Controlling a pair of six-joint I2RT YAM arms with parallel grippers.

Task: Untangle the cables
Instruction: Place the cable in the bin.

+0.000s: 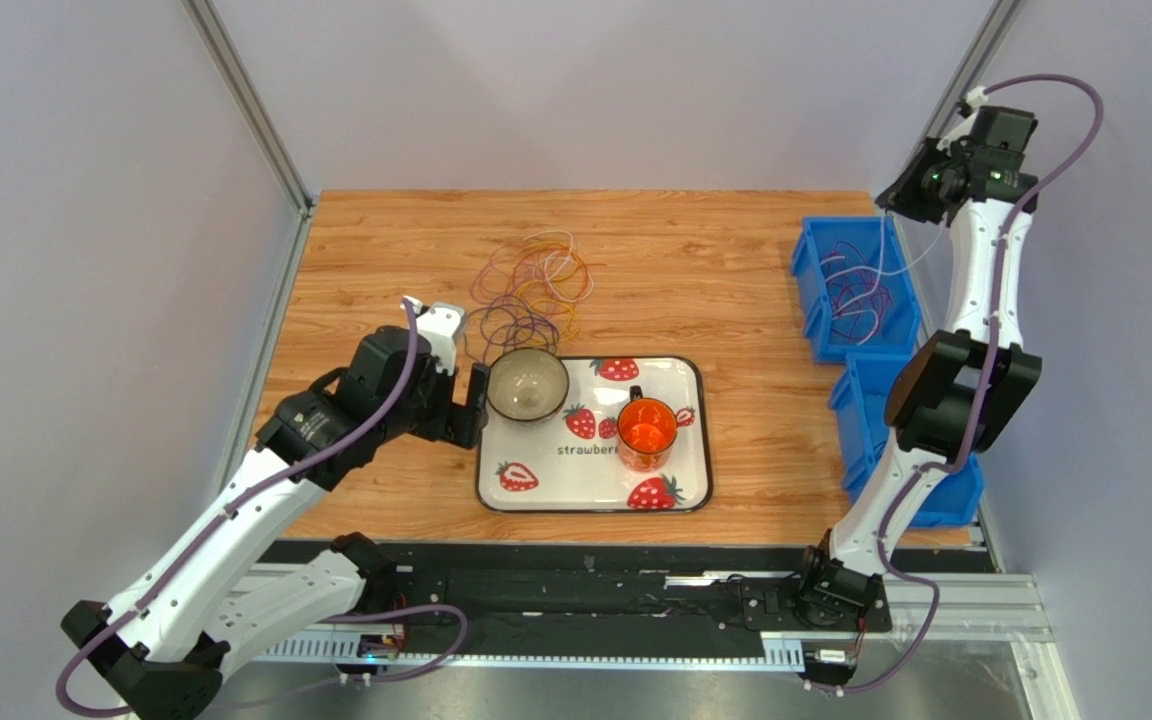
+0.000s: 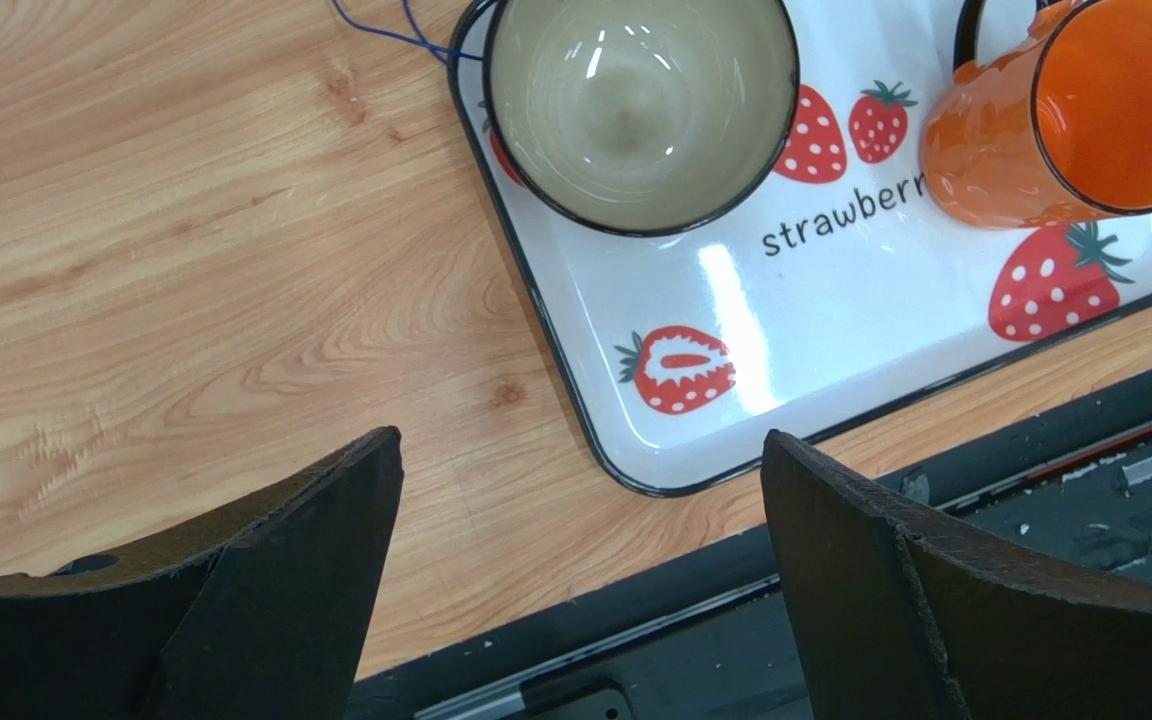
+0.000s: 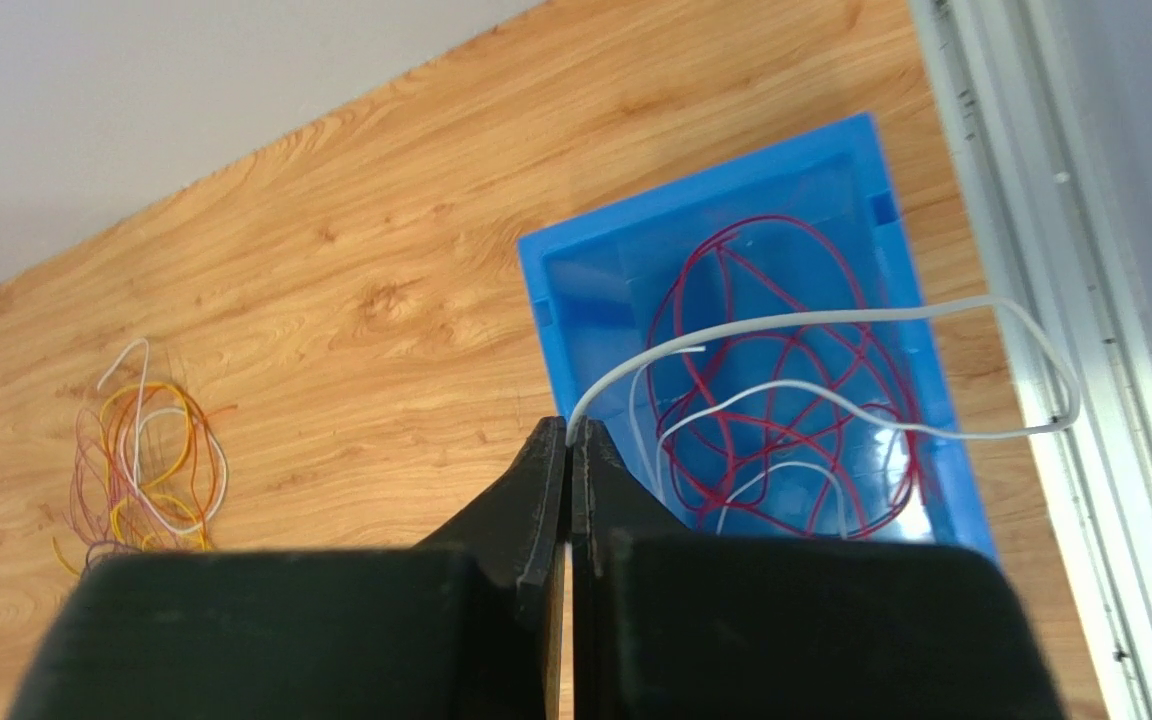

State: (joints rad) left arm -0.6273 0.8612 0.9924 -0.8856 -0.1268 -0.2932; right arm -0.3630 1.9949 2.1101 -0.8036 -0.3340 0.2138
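A tangle of cables (image 1: 534,293), purple, orange and yellow loops, lies on the wooden table behind the bowl (image 1: 525,386); the right wrist view shows that tangle (image 3: 147,465) far left. My right gripper (image 3: 569,428) is shut on a white cable (image 3: 778,323), held above a blue bin (image 3: 582,278) that holds red cables (image 3: 838,405). From above, the right gripper (image 1: 898,203) hangs high over that bin (image 1: 815,248). My left gripper (image 2: 579,438) stands open and empty over bare wood by the tray's left edge; from above, the left gripper (image 1: 470,405) is beside the bowl.
A strawberry-print tray (image 2: 838,330) carries an olive bowl (image 2: 639,105) and an orange mug (image 2: 1093,105). A purple cable end (image 2: 387,30) reaches the tray's corner. One more blue bin stands at the right edge. Grey walls enclose the table.
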